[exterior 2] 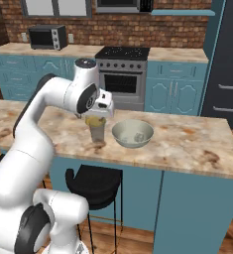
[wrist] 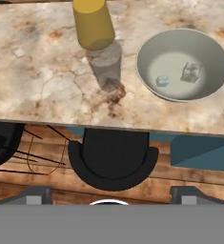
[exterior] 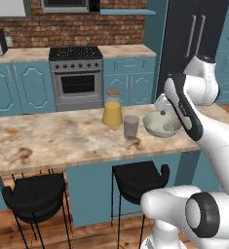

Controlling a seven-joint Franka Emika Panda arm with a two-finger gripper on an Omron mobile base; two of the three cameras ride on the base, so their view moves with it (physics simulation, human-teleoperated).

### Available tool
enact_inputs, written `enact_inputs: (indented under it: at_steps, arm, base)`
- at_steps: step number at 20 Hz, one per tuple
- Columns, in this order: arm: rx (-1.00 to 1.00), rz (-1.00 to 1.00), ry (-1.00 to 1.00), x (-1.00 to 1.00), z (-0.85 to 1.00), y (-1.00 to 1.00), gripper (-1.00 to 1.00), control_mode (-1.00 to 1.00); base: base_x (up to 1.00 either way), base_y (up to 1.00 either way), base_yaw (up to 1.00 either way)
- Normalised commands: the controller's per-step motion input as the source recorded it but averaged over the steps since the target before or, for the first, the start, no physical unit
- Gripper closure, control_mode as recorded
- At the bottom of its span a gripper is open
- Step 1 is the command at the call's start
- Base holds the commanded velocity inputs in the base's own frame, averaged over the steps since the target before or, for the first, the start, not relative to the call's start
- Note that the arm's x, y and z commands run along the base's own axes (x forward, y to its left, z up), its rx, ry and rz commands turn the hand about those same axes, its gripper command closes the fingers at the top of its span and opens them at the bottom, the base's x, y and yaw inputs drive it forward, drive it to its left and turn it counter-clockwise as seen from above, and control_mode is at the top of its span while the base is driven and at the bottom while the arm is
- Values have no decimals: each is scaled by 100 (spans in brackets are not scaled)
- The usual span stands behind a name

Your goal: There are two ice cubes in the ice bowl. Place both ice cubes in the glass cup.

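Grey glass cup (wrist: 105, 68) stands upright just beside the ice bowl (wrist: 149, 45).

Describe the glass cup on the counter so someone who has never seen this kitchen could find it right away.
Find the long marble counter with black stools under it, in front of the stove. Three things stand in a row there: a yellow jar, the glass cup and a pale bowl. The cup is the middle one: grey, see-through, straight-sided and shorter than the jar.
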Motion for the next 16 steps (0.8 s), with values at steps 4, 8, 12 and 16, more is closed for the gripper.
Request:
enact_inputs:
  at_steps: [4,8,12,16]
  arm:
    - [4,0,0,29,-25,-48,-100,-100]
    - [4,0,0,41,-25,-43,-100,-100]
    - [0,-7,0,44,-34,-44,-100,-100]
    - [0,-33,1,50,-34,-23,-100,-100]
  base:
    - [0,0,0]
    - [0,0,0]
    - [0,0,0]
    - [0,0,0]
